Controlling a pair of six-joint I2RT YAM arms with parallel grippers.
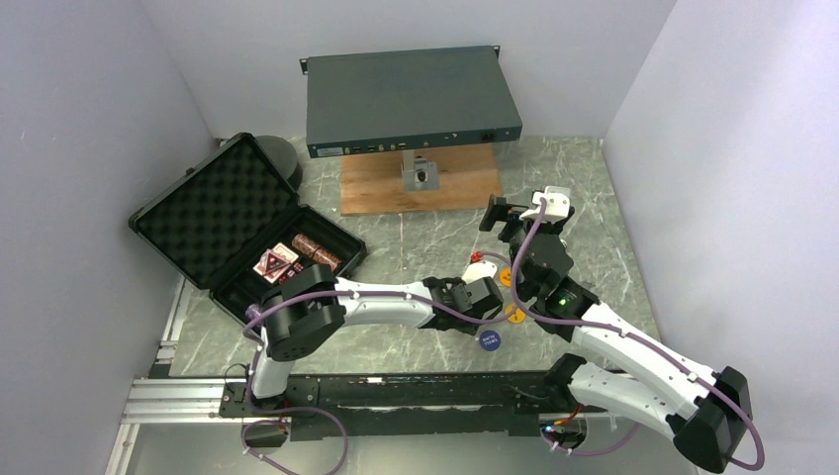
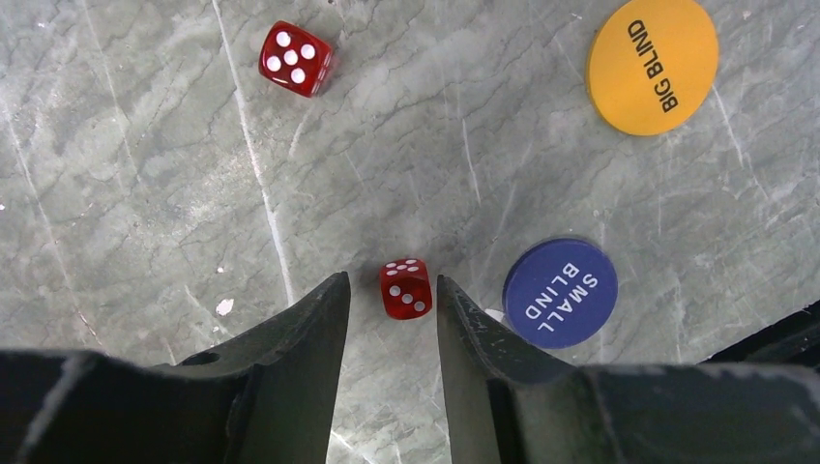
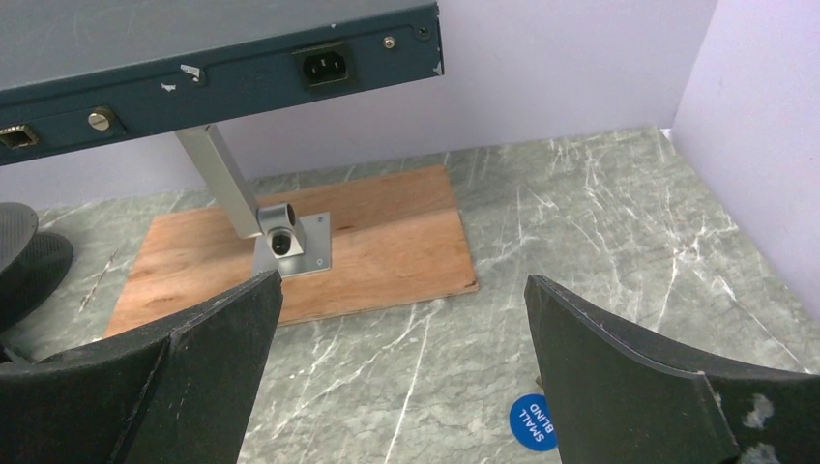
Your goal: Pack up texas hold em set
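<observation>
The black foam-lined case (image 1: 213, 213) lies open at the left, with a red card deck (image 1: 275, 263) and a brown chip roll (image 1: 317, 248) inside. My left gripper (image 2: 390, 280) is low over the table and open, its fingertips on either side of a small red die (image 2: 406, 288), with a slim gap on each side. A second red die (image 2: 296, 58) lies further off. Right of the fingers are the blue disc (image 2: 560, 292) and the orange disc (image 2: 653, 65). My right gripper (image 3: 403, 290) stands wide open and empty, high above the table.
The big grey metal box (image 1: 411, 99) sits on a post over a wooden board (image 1: 376, 188) at the back. A black round spool (image 1: 282, 158) stands behind the case. Walls close in the table on three sides. The right arm (image 1: 613, 346) crosses the near right.
</observation>
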